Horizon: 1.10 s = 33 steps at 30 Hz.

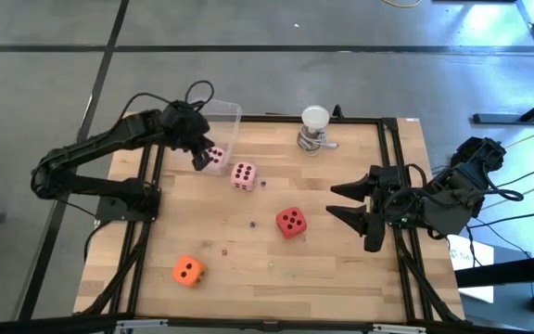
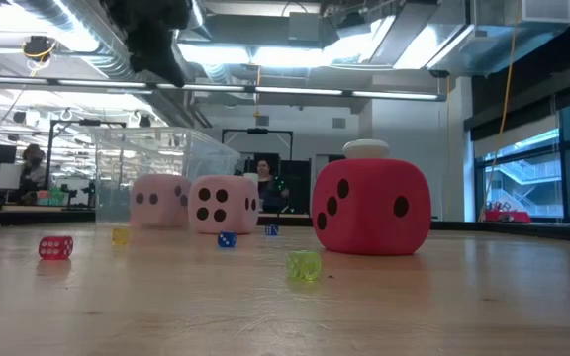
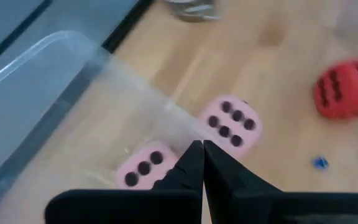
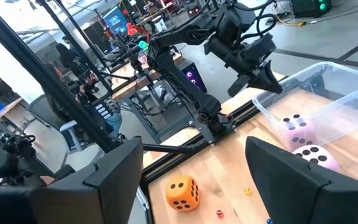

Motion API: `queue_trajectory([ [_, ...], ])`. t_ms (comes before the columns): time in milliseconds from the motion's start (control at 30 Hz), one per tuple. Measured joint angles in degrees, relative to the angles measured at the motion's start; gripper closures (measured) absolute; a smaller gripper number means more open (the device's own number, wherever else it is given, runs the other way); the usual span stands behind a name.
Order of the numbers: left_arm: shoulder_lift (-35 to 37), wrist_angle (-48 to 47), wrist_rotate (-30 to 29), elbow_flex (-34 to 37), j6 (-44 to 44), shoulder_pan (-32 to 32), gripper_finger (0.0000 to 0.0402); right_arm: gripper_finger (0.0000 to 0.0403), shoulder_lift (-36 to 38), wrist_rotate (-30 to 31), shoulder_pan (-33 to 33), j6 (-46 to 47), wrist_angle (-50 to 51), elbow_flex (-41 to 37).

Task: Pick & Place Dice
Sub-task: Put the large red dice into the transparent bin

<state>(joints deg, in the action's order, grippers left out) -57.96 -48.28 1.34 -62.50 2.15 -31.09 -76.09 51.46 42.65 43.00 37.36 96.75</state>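
Note:
One pale pink die (image 3: 143,167) lies inside the clear plastic container (image 1: 219,122) at the far left. My left gripper (image 3: 202,155) hangs high above it, shut and holding nothing. The second pink die (image 1: 243,175) rests on the table beside the container. The red die (image 1: 291,222) sits mid-table and the orange die (image 1: 188,271) at the near left. My right gripper (image 1: 352,204) hovers open at the right, high above the table, pointing toward the table's left edge.
A white round-topped object (image 1: 314,128) on a metal base stands at the far edge. Tiny dice lie scattered on the wood: a red one (image 2: 55,247), a yellow-green one (image 2: 304,265) and a blue one (image 2: 226,239). Black frame rails (image 1: 392,167) run along the table's sides.

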Motion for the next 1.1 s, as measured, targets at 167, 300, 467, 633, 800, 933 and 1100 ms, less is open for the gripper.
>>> queue_trajectory([
  [167, -0.17, -2.46, 3.46, 0.00, 0.15, 0.22, 0.0342, 0.0124, 0.00, -0.04, 0.00, -0.24, -0.01, 0.00],
  [300, -0.49, -3.50, 2.46, 0.00, 1.53, 0.39, 0.0278, 0.0124, 0.00, -0.04, 0.00, -0.82, -0.01, 0.00],
  [467, -0.45, -3.23, 3.07, 0.00, 4.22, 0.55, 0.0211, 0.0124, 0.00, -0.02, 0.00, -1.53, -0.01, 0.00],
  [633, -0.24, 2.09, 16.65, 0.00, 6.78, 3.17, 0.0191, 0.0124, 0.00, 0.12, 0.00, -3.14, 0.57, 0.00],
  [800, -0.10, 8.60, 15.79, -0.02, 5.46, 10.84, 0.0206, 0.0124, 0.00, 0.15, -0.04, -4.96, 4.59, 0.00],
  [933, -0.08, 11.63, 8.70, 0.00, -1.16, 18.64, 0.0226, 0.0124, 0.00, 0.16, -0.07, -5.66, 9.75, 0.00],
  [1100, 0.03, 16.92, 0.37, 0.00, -1.53, 27.12, 0.0234, 0.0124, 0.00, -0.06, -0.07, -10.47, 14.46, -0.02],
])
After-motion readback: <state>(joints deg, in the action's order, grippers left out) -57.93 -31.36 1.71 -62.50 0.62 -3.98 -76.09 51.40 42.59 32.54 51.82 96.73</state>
